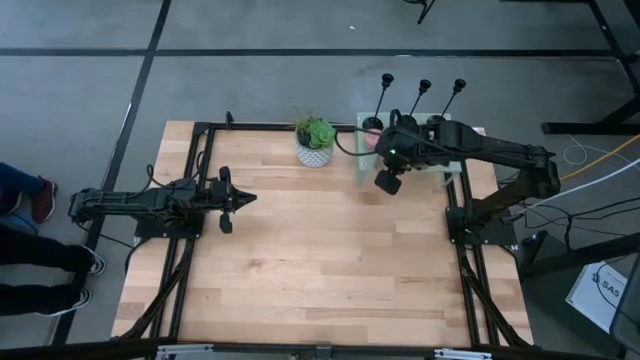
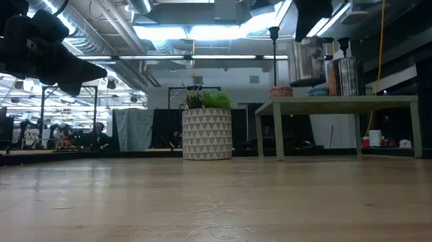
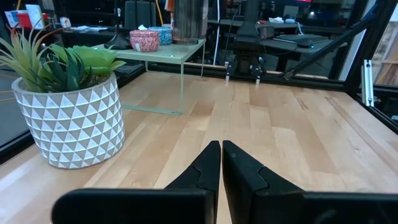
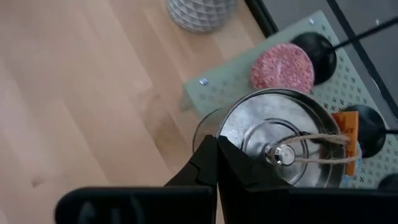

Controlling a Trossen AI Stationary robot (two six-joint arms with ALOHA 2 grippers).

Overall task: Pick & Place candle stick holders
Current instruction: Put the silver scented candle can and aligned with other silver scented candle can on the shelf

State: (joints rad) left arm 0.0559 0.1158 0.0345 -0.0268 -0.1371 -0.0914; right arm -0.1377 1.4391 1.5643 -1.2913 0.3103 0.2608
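Three black candle stick holders stand on a small green shelf [image 1: 450, 160] at the table's far right. Their round bases [image 4: 314, 50] [image 4: 367, 127] rest on the shelf and their thin stems [image 1: 383, 95] [image 1: 424, 98] [image 1: 457, 98] rise upright. My right gripper [image 4: 217, 142] hangs shut above the shelf's left part [image 1: 386, 180] and holds a silver tin [image 4: 280, 143] up off the shelf. My left gripper [image 1: 240, 197] waits shut and level at the table's left side, its fingers [image 3: 211, 165] empty.
A pink candle [image 4: 283, 67], a blue candle [image 3: 163, 34] and a silver tin [image 2: 343, 75] share the shelf. A potted plant in a white patterned pot [image 1: 316, 142] stands left of the shelf at the far edge. Bare wood [image 1: 330, 260] fills the table's middle and near side.
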